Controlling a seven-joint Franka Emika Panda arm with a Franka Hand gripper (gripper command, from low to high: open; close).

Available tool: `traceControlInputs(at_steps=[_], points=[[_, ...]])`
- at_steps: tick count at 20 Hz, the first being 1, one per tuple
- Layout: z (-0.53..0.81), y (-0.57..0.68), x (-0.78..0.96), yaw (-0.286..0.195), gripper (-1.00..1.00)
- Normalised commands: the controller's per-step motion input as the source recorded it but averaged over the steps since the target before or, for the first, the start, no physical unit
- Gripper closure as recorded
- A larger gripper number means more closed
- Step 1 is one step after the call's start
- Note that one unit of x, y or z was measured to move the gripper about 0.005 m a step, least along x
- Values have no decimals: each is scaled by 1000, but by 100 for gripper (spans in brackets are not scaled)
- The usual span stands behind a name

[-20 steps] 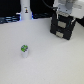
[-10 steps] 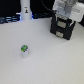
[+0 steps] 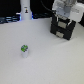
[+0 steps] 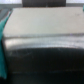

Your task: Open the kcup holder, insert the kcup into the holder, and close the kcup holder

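The kcup (image 3: 23, 49), a small white pod with a green top, stands upright on the white table toward the exterior view's left. The kcup holder (image 3: 64, 30), a black boxy unit, stands at the exterior view's upper right. My gripper (image 3: 65, 19) hangs right at the top of the holder, far from the kcup. Its fingers blend into the black box, so I cannot tell whether they are open or shut. The wrist view is blurred: a dark glossy surface (image 4: 45, 62) very close, with a pale grey surface (image 4: 42, 22) beyond it. Teal-padded fingers show at the view's edges.
A tall white cylinder with a blue glow (image 3: 25, 10) stands at the back, toward the exterior view's left. The white table (image 3: 50, 62) spreads between the kcup and the holder. Teal shapes (image 4: 4, 50) show at the edge of the wrist view.
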Motion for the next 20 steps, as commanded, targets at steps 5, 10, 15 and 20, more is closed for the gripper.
traceControlInputs(at_steps=[5,10,15,20], points=[[136,-200,443,-40,100],[235,-272,837,-64,100],[123,-365,930,-86,100],[83,-387,924,-97,100]])
